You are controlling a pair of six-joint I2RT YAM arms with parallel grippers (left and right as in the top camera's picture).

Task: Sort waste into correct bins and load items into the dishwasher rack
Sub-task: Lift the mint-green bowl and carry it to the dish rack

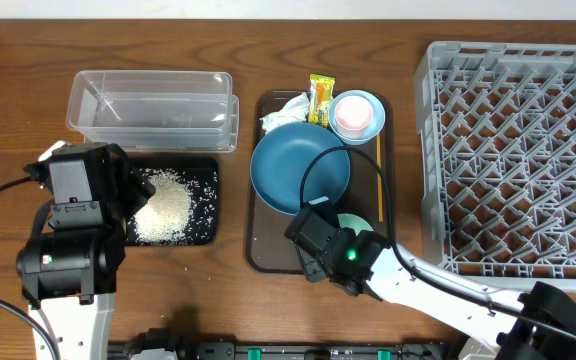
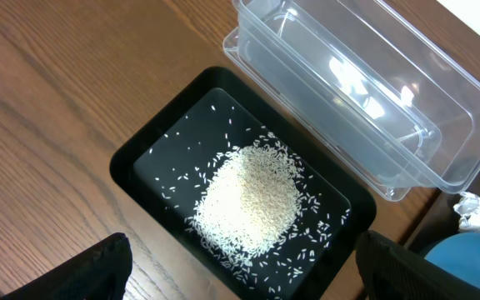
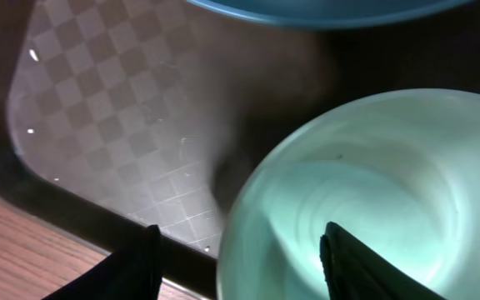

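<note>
Early stage, most of it left. The heap of rice grains [image 1: 165,212] sits in the black tray [image 1: 206,170] at left of the overhead frame, so that waste looks sorted. The clear container [image 1: 153,105] above it is empty. The crumpled tissue [image 1: 286,108] and the yellow-green wrapper [image 1: 320,100] are both on the brown serving tray [image 1: 264,255], at its top edge, not binned yet.

The dishwasher rack [image 1: 518,150] at right holds nothing. The dark-blue bowl [image 1: 300,170], the pink cup [image 1: 351,118] nested in one mint bowl [image 1: 375,112], the orange stick [image 1: 379,175] and the second mint bowl [image 3: 373,192] all wait on the serving tray.

Your right gripper [image 3: 240,237] is down at the lower end of that tray, one finger outside and one inside the second bowl's rim. Its jaws stand apart, with a gap showing on each side, so it has no pinch yet. Your left gripper [image 2: 244,250] hangs over the black tray with its jaws spread wide and nothing in them.

My read: bowl pickup is the step in hand — then five rack items and two waste pieces to go.
</note>
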